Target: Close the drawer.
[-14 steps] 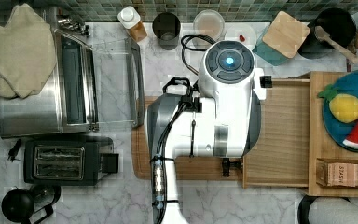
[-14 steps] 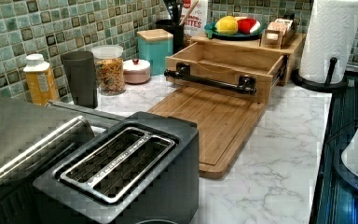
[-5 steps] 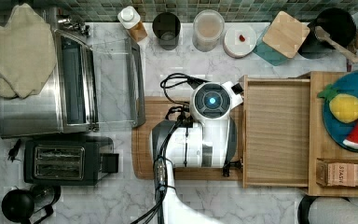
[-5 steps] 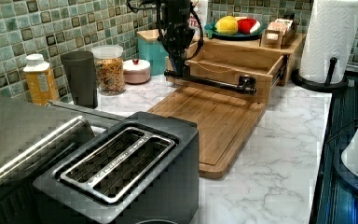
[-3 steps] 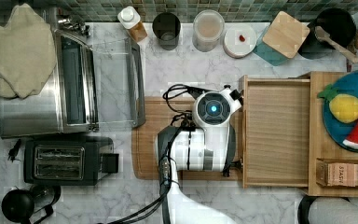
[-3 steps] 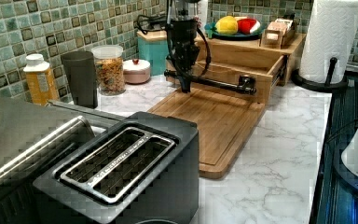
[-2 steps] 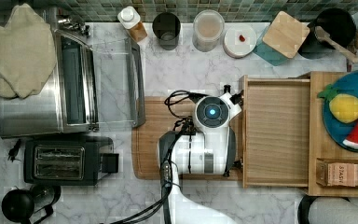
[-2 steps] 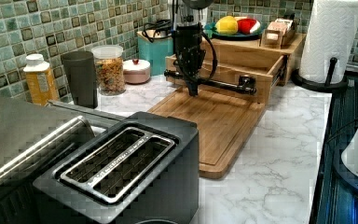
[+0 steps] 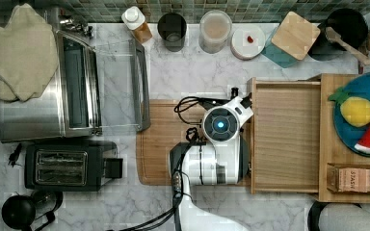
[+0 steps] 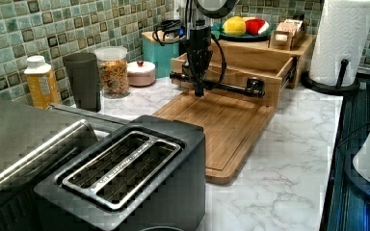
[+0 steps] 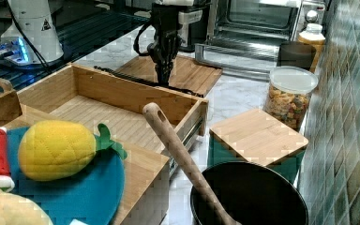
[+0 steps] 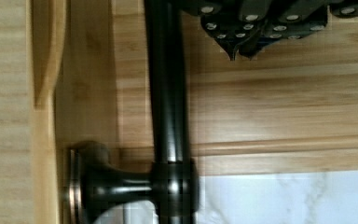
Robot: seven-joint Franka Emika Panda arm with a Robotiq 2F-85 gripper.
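In the top view, the drawer (image 9: pixel 284 137) is standing pulled out, the arm (image 9: pixel 217 149) hanging over the board (image 9: pixel 159 144) at its front. In the left view, the gripper (image 10: pixel 199 91) is pointing down just in front of the handle (image 10: pixel 231 87). In the right view, it is reaching down just outside the drawer's front panel. In the wrist view, the fingers (image 12: pixel 242 44) are sitting pressed together beside the handle, holding nothing.

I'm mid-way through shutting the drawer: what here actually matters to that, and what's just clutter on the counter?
Belongs to the job:
- drawer, pulled out
- its black bar handle
- gripper, down at the handle, in front of the front panel

Just lying about:
- cutting board
- toaster
- toaster oven
- jar of cereal
- blue plate of toy fruit
- paper towel roll
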